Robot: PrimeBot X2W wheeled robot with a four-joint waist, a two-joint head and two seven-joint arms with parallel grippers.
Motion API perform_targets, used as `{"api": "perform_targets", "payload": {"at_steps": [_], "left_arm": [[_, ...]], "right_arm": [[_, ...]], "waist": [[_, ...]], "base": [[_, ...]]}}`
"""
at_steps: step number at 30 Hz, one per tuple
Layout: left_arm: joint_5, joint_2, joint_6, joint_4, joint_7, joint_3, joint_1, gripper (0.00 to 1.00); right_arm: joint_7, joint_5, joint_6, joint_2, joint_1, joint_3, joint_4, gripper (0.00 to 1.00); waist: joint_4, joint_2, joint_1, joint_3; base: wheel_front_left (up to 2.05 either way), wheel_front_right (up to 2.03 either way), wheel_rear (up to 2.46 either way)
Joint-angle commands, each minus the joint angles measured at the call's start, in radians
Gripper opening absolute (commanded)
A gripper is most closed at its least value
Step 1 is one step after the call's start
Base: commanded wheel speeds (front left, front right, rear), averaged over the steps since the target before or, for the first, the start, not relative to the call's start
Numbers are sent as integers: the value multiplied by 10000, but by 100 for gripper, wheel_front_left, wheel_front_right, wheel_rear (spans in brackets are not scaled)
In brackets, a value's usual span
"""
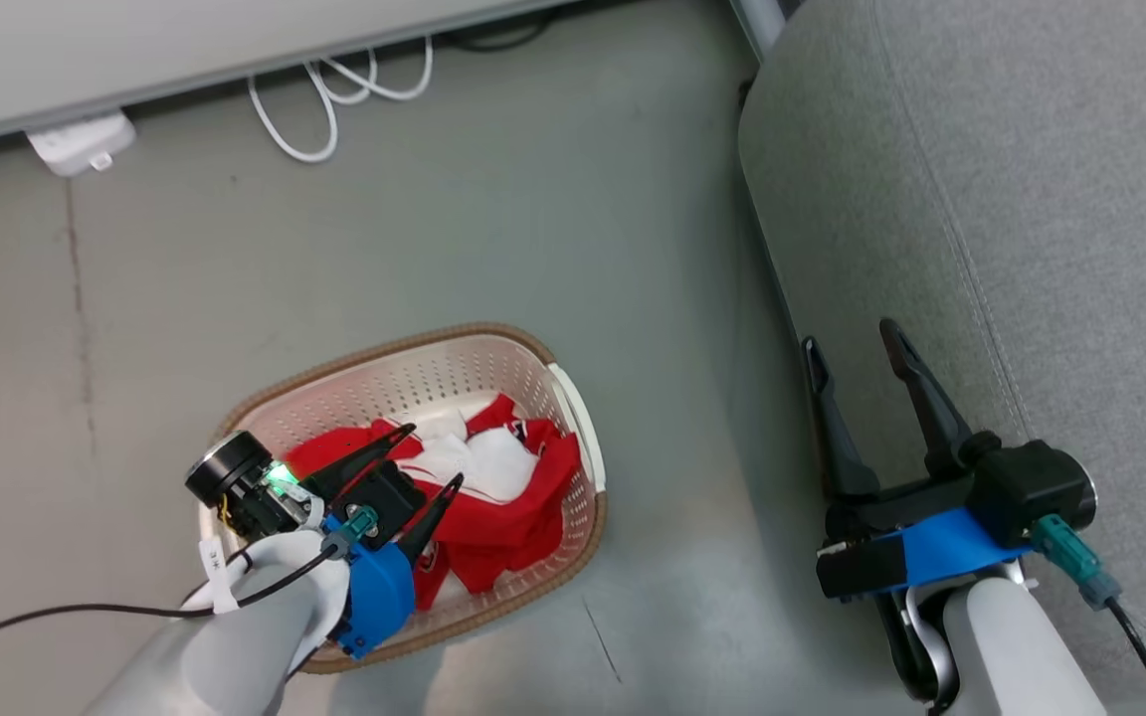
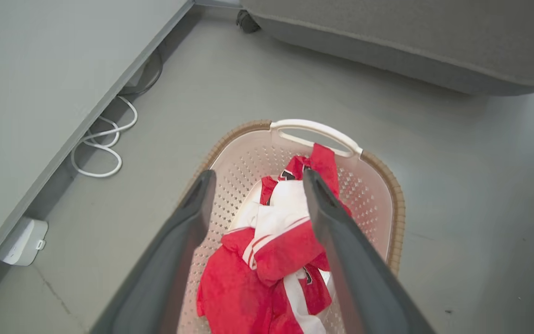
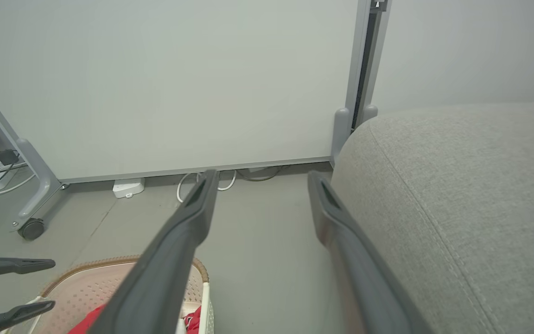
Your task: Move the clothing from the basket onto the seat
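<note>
Red and white clothing (image 1: 493, 487) lies crumpled in the cream perforated basket (image 1: 414, 373) with a brown rim, on the floor at lower left. My left gripper (image 1: 431, 455) hangs open above the garments, its fingers spread and empty. From the left wrist, the clothing (image 2: 271, 250) shows between my two dark fingers (image 2: 193, 218), with the basket's handle (image 2: 315, 130) beyond. The grey seat (image 1: 1031, 199) fills the right side. My right gripper (image 1: 850, 343) is open and empty at the seat's left edge, above the floor. The basket (image 3: 109, 283) and seat (image 3: 471, 195) also appear in the right wrist view.
A pale wall panel (image 1: 135, 50) runs along the back, with looped white cables (image 1: 334, 99) and a white power block (image 1: 81, 144) at its foot. A castor leg (image 3: 33, 227) stands at the left. Bare grey floor (image 1: 633, 298) lies between basket and seat.
</note>
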Motion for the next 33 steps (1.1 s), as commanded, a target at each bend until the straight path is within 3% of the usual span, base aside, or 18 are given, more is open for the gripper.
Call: {"api": "perform_targets", "payload": {"at_steps": [1, 14, 21, 33], "left_arm": [[-117, 200, 11, 305, -31, -508, -408, 100], [-817, 824, 12, 2099, -31, -4443, -2392, 100], [-549, 1031, 11, 2572, -31, -5000, -3243, 100], [476, 947, 11, 3326, -31, -5046, -4210, 100]], "right_arm": [[-2, 54, -3, -26, -289, 6, -120, 100], [-4, 177, -3, -24, -1122, 2, -662, 100], [-4, 288, -3, -24, -1381, -10, -1022, 100], [-3, 364, -3, -26, -1512, 12, -1622, 100]], "waist": [[-313, -1, -2, 716], [-724, -1, -2, 2896], [-964, -1, -2, 4017], [-1172, -1, -2, 5290]], "base": [[0, 0, 0], [0, 0, 0], [0, 0, 0], [0, 0, 0]]}}
